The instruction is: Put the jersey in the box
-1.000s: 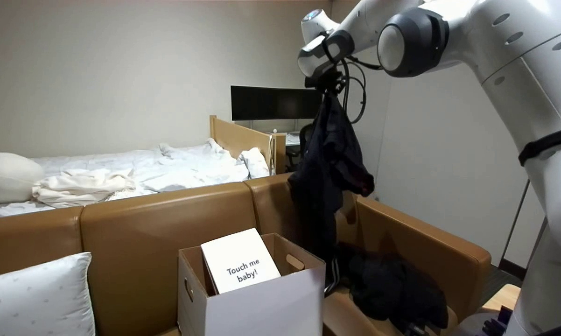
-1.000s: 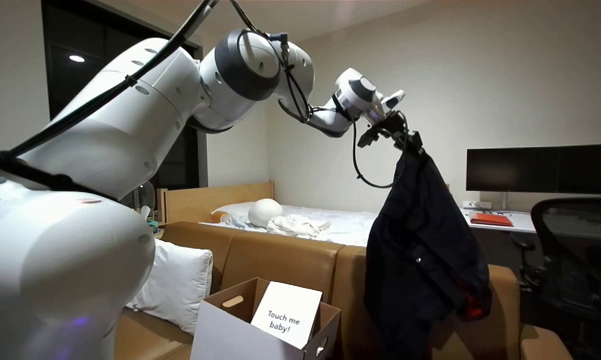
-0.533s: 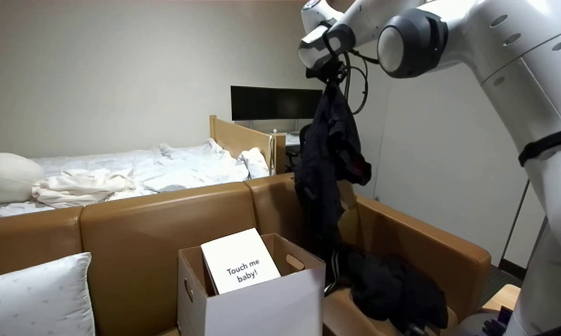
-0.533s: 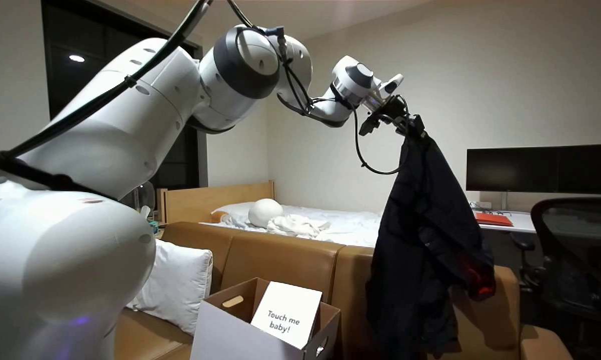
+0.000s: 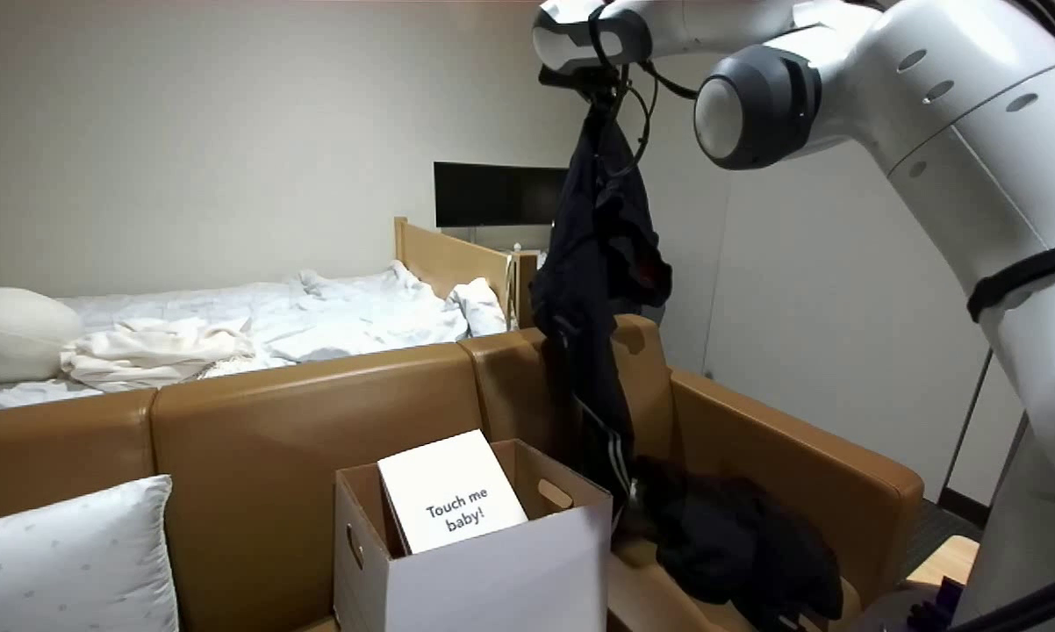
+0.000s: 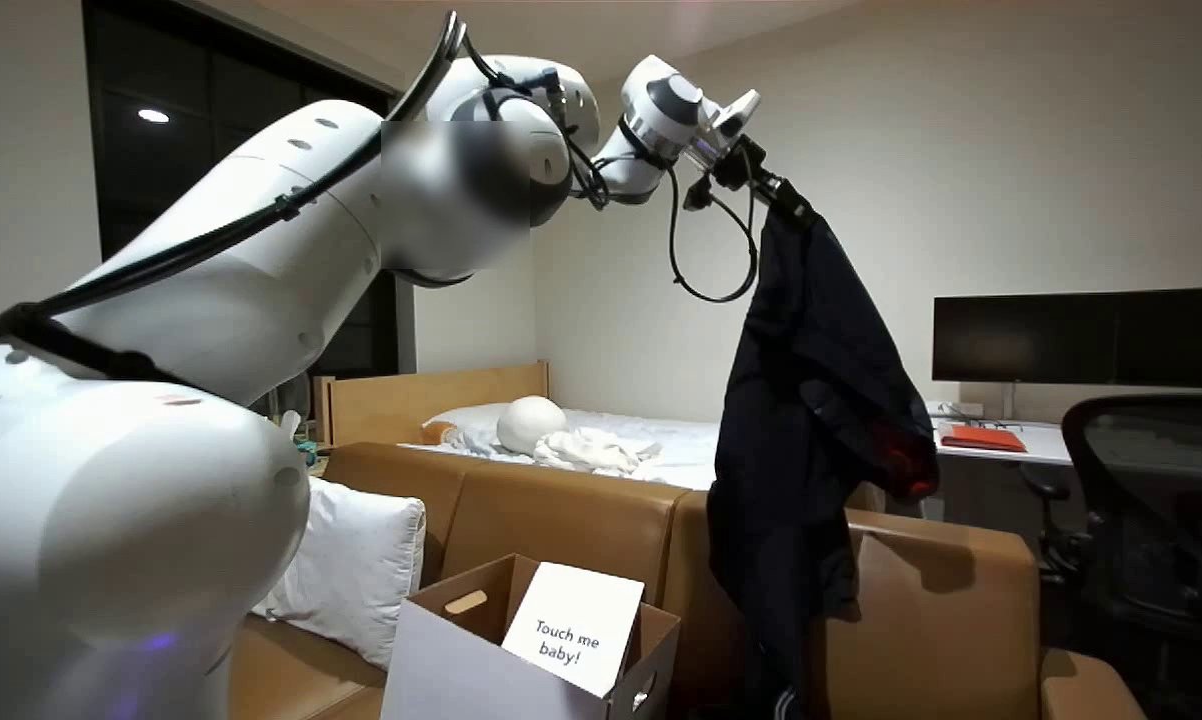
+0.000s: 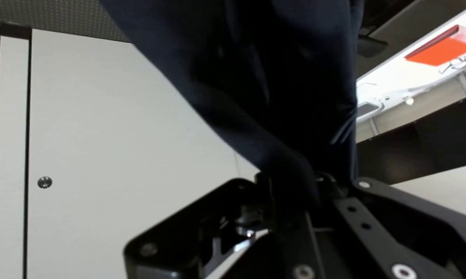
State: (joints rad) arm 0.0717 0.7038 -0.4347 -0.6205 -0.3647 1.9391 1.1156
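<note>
Pincer (image 6: 789, 203), mine, one: clamped on the jersey (image 6: 801, 420), held higher than the back of the sofa (image 5: 317, 412). Jersey, navy, one: hanging from my grip, red patch at one side, white stripes low down; outside the box (image 5: 501, 579), hem near it, contact I cannot tell. Box, one: white outside, brown within, cut-out handles; white sign (image 5: 448, 474), lettered "Touch me baby!", tilted in it. Dark cloth (image 5: 747, 544), one heap: on the sofa seat. Bed (image 5: 457, 254), one: beyond the sofa
</note>
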